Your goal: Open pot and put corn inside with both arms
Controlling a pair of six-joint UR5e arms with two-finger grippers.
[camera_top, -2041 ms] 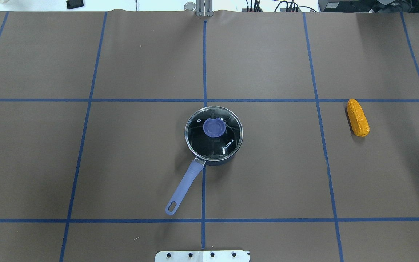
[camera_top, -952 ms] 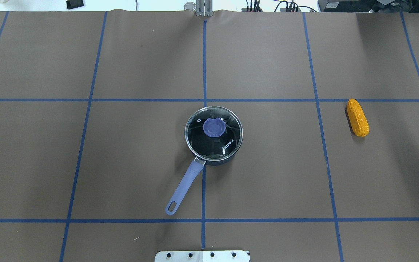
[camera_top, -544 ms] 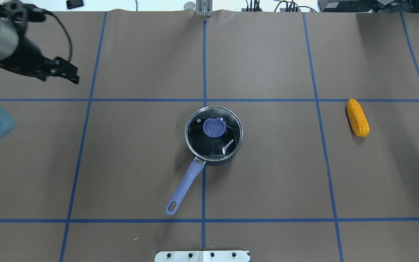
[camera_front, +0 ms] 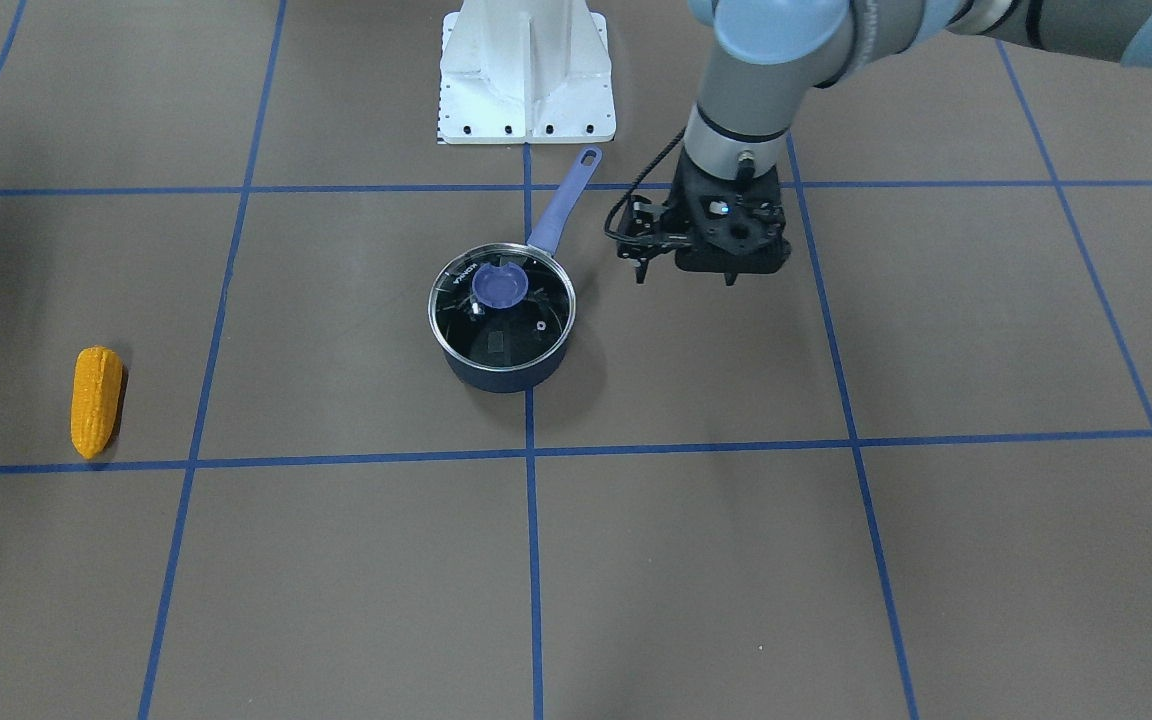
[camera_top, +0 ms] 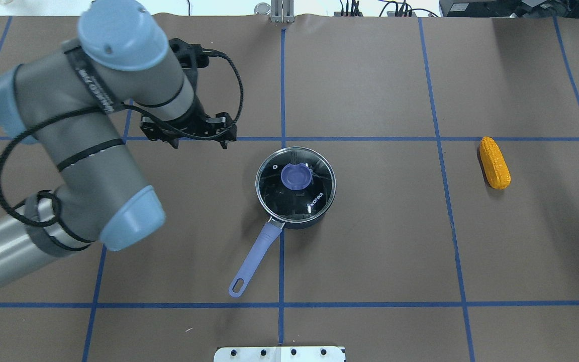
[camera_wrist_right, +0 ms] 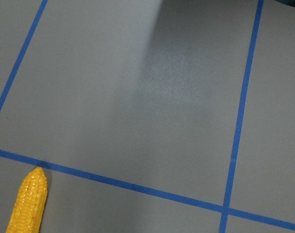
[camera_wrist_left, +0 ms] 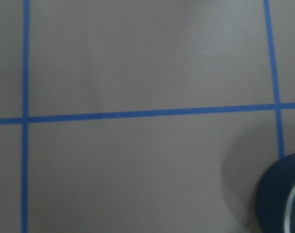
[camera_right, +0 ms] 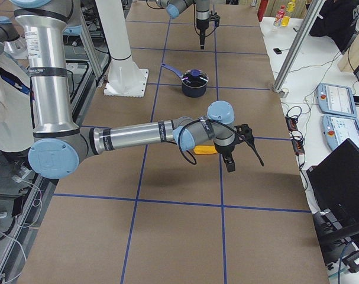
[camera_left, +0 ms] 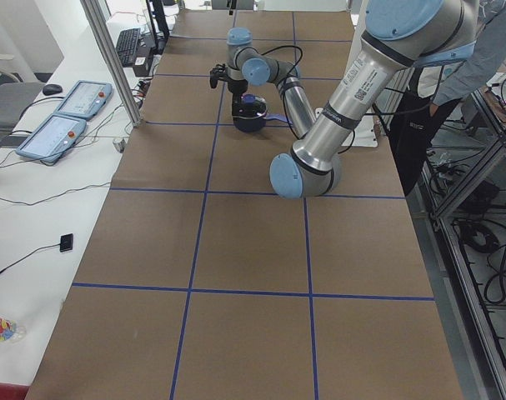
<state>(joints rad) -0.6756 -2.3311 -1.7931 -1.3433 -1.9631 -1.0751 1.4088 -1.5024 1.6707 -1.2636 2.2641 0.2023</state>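
White base plate [camera_top: 279, 353] at near edge of tabletop [camera_top: 370, 251]. Pot [camera_front: 506, 378] sits mid-tabletop on the centre tape line [camera_top: 281, 75], glass lid [camera_top: 279, 196] on, blue knob [camera_top: 296, 177] on top. Its blue handle [camera_top: 252, 261] points near-left, toward the base plate. Corn [camera_top: 494, 162] lies flat well to the right of the pot, tapered tip pointing far, just short of a cross tape line. Left end effector [camera_top: 199, 145] hangs over the tabletop just far-left of the pot, jaws spread apart, holding nothing, touching nothing. Right end effector [camera_right: 230, 165] is far-right of the corn, clear of it. Can't tell whether its jaws are apart or together.
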